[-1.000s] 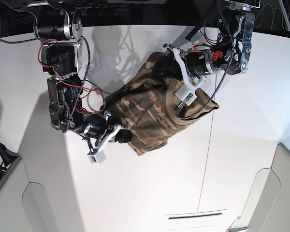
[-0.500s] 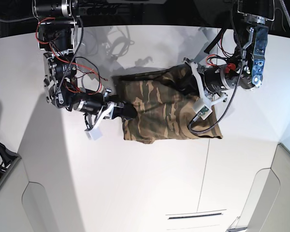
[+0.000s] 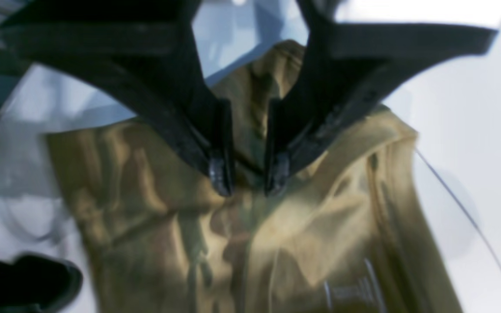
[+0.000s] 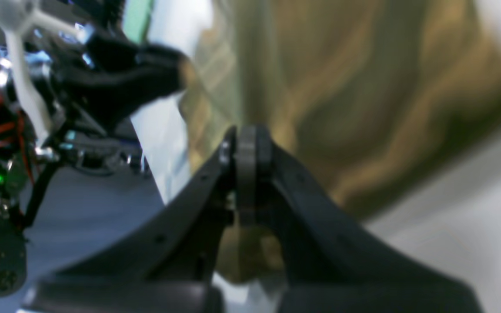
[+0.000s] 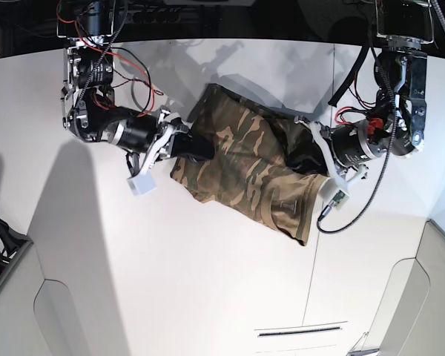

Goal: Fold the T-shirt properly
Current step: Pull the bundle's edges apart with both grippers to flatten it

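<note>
Both tools grip opposite edges of the T-shirt (image 5: 245, 174) above the white desk (image 5: 208, 297).

The right tool (image 4: 246, 143) is pinched tight on a fold of camouflage cloth; the left tool (image 3: 246, 180) stands at a narrow gap with fabric between its tips, seemingly clamping it, though blur hides contact. The shirt hangs bunched and slanted between them.

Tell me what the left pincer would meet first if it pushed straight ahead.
Probably only more camouflage T-shirt. The left pincer points into the cloth with fabric between its fingertips, and farther along that line is the white desk. Depth is unclear.
</note>
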